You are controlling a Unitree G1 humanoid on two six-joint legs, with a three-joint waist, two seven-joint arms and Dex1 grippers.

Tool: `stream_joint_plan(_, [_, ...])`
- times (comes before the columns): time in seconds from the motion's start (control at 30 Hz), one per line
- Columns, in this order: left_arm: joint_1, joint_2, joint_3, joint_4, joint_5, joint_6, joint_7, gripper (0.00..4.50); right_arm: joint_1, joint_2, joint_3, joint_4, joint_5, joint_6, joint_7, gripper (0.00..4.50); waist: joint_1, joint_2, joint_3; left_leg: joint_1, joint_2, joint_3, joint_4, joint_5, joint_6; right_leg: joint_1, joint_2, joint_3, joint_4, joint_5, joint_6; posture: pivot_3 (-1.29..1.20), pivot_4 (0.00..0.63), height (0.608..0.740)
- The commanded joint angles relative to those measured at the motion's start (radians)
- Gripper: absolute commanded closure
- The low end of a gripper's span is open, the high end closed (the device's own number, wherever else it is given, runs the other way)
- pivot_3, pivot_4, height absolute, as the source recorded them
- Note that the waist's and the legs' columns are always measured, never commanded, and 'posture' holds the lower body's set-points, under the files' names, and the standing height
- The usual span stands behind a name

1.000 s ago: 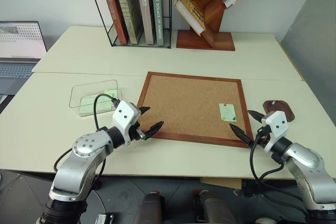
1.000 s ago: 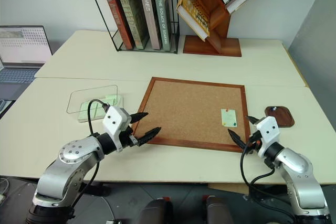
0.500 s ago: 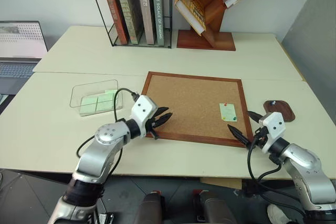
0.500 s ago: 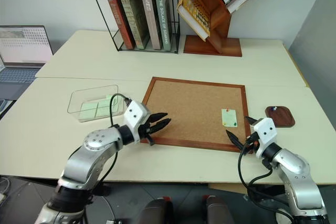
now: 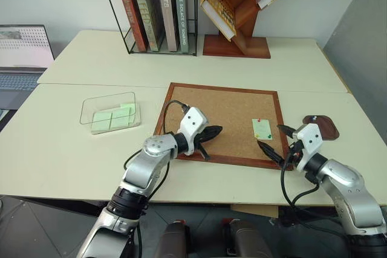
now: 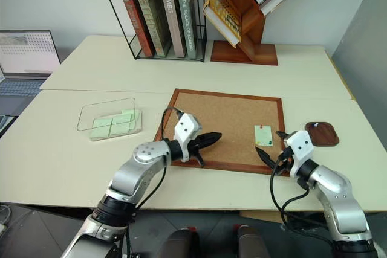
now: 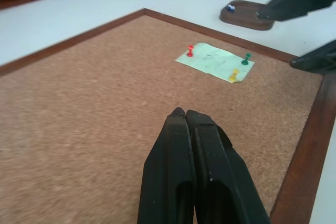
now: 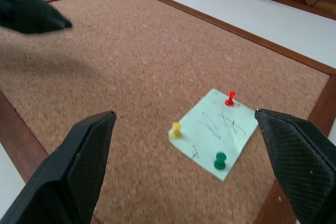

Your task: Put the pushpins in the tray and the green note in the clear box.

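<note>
The pale green note (image 5: 262, 129) lies on the right part of the cork board, held by a red pushpin (image 8: 230, 98), a yellow one (image 8: 176, 128) and a green one (image 8: 220, 159). My right gripper (image 5: 269, 136) is open at the board's right front corner, its fingers (image 8: 86, 150) flanking the note from just in front. My left gripper (image 5: 214, 131) is shut and empty, low over the board's middle and pointing at the note. The brown oval tray (image 5: 320, 126) sits right of the board with one small pin in it. The clear box (image 5: 110, 112), holding green slips, stands at the left.
The wood-framed cork board (image 5: 211, 98) takes up the table's centre. A wire rack of books (image 5: 157, 10) and a wooden slanted bookshelf (image 5: 239, 22) stand at the back. A laptop (image 5: 21, 52) sits at the far left.
My left gripper has shut and swung right, from the board's left front edge to over its middle. The right gripper stayed open and edged slightly toward the note.
</note>
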State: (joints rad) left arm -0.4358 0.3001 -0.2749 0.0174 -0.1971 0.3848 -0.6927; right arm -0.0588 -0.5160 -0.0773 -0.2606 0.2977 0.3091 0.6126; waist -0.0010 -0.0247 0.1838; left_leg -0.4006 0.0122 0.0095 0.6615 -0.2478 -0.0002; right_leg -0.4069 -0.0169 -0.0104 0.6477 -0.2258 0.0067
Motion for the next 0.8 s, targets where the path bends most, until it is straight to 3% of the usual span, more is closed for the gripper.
stream_joint_plan(0.03, [-0.035, -0.021, -0.017, 0.093, 0.025, -0.063, -0.034, 4.45, -0.08, -0.02, -0.003, 0.019, 0.048, 0.086, 0.034, 0.0, 0.0, 0.0, 0.0, 0.0, 0.0, 0.0, 0.0, 0.0, 0.0, 0.0, 0.001, 0.0, 0.0, 0.0, 0.0, 0.0, 0.15, 0.74])
stream_joint_plan(0.27, [-0.044, -0.028, -0.022, 0.196, 0.067, -0.129, -0.055, 4.45, -0.239, -0.035, 0.033, 0.182, 0.014, 0.134, 0.055, 0.0, 0.001, 0.0, 0.0, -0.001, 0.0, 0.001, 0.0, 0.0, 0.0, 0.0, 0.004, 0.0, 0.0, 0.0, 0.0, 0.0, 0.15, 0.74])
stream_joint_plan(0.57, [-0.026, -0.037, -0.025, 0.183, 0.081, -0.131, -0.052, 4.45, -0.397, -0.013, 0.104, 0.464, -0.1, 0.024, 0.055, 0.0, 0.0, 0.0, 0.0, -0.001, 0.0, 0.001, 0.0, 0.0, 0.0, 0.0, 0.003, 0.001, 0.0, 0.0, 0.0, 0.0, 0.15, 0.74])
stream_joint_plan(0.8, [-0.021, -0.04, -0.017, 0.177, 0.086, -0.127, -0.046, 4.5, -0.463, 0.007, 0.104, 0.581, -0.137, -0.04, 0.057, 1.29, -0.001, 0.001, -0.001, 0.0, 0.0, 0.001, 0.0, 0.0, 0.0, 0.0, 0.003, 0.001, 0.0, 0.001, 0.001, 0.0, 0.15, 0.74])
